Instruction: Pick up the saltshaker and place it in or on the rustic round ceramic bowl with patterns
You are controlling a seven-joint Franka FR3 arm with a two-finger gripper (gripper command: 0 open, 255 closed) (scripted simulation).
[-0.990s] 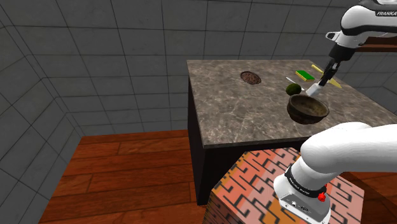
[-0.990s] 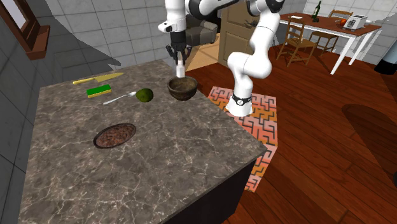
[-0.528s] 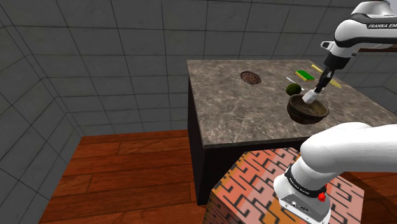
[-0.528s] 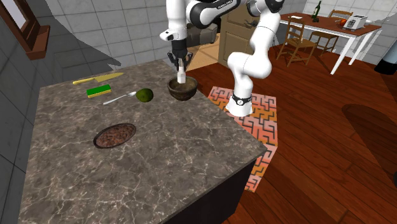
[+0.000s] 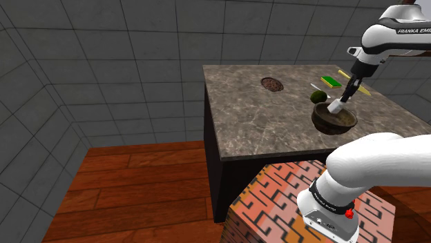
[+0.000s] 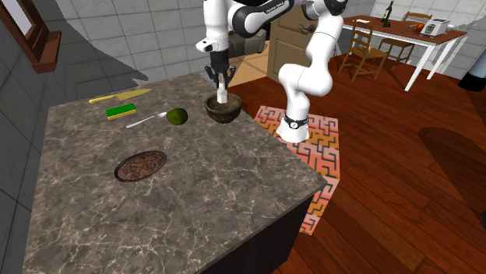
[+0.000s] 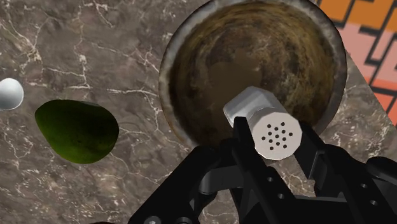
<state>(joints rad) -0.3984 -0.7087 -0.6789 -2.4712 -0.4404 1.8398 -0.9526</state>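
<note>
A white saltshaker [image 7: 267, 124] with a perforated cap stands tilted between my gripper's [image 7: 275, 128] black fingers, which press against its sides. Its base reaches down into the brown round bowl [image 7: 254, 44]. In the shoulder view the saltshaker [image 5: 336, 105] pokes out of the bowl [image 5: 334, 120], with the gripper [image 5: 345, 96] just above it. The second exterior view has the gripper [image 6: 221, 82] over the saltshaker [image 6: 222, 96] in the bowl [image 6: 223, 111], near the marble table's edge.
A green avocado-like fruit [image 6: 177, 117] and a spoon [image 6: 144, 120] lie just beside the bowl. Beyond them are a green sponge [image 6: 119, 112] and a yellow-handled knife [image 6: 117, 96]. A dark round dish [image 6: 140, 166] sits mid-table. The patterned stand [image 5: 276, 200] is beside the table.
The gripper came down with the saltshaker from above the bowl until its base sat inside. Over the last half second it has hardly moved.
</note>
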